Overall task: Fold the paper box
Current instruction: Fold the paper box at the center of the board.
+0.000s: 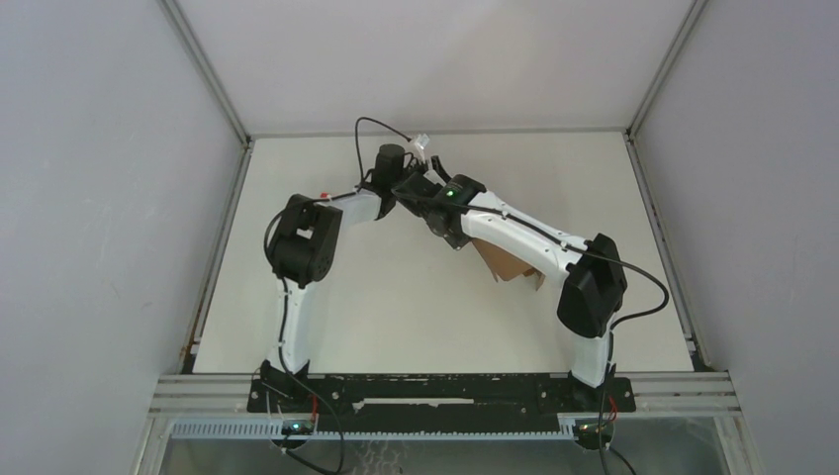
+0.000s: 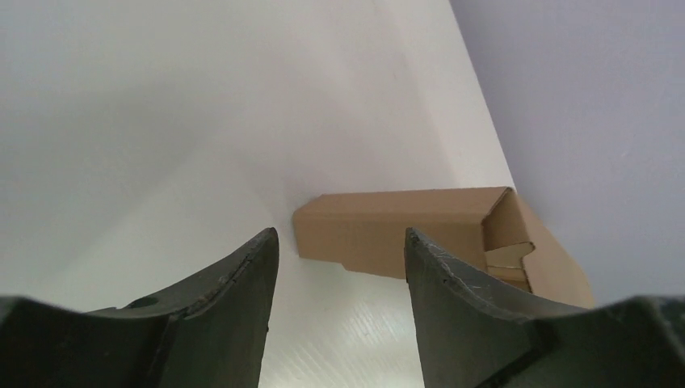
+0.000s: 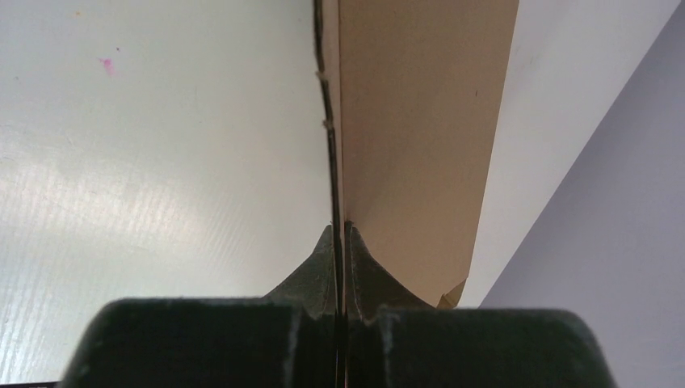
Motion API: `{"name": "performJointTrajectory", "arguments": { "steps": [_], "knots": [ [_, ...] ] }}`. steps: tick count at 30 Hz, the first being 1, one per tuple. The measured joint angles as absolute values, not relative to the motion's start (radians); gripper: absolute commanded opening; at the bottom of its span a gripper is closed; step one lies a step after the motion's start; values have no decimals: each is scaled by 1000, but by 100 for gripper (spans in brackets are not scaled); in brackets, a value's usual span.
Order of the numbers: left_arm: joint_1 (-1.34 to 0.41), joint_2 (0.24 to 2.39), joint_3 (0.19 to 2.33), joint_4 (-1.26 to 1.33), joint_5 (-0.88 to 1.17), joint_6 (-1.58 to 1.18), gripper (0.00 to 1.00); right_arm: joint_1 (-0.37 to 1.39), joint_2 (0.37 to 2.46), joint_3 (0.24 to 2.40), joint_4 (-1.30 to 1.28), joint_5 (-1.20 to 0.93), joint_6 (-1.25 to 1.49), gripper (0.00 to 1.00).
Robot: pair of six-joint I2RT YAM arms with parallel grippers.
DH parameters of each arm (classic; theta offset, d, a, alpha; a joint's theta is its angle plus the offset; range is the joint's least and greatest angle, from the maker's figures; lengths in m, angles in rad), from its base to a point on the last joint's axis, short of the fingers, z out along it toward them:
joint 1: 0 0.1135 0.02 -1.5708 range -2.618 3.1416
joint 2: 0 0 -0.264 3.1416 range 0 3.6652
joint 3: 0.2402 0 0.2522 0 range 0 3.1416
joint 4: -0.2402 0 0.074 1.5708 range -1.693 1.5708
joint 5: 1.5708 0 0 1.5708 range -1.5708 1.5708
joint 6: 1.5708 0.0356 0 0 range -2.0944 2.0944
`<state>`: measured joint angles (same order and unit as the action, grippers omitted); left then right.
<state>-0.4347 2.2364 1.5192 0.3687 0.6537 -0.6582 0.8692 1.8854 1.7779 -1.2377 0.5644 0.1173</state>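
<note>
Box folding, mid-step. Right tool (image 3: 339, 230) is pressed together, clamped on a thin panel edge of the box (image 1: 510, 262). The box is held up above the table (image 1: 396, 317) toward 3 o'clock of centre, partly under the right arm. Left tool (image 2: 341, 242) has its jaws apart and empty, facing the box's long wall, with the open end at 2 o'clock. Judged next: the left tool must reach a loose flap and press it inward while the right steadies the panel.

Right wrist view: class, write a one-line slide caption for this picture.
Right gripper pinches one thin wall of the plain brown cardboard paper box, with the white table behind.
</note>
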Motion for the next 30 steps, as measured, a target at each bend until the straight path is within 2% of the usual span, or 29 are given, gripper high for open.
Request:
{"name": "performJointTrajectory", "arguments": {
  "steps": [7,30],
  "knots": [
    [-461,2241,1515,307,649,-628,59,869,1864,1754,-1225,549,111,0],
    [-511,2243,1497,331,631,-586,60,864,1855,1745,-1224,500,108,0]
  ]
}}
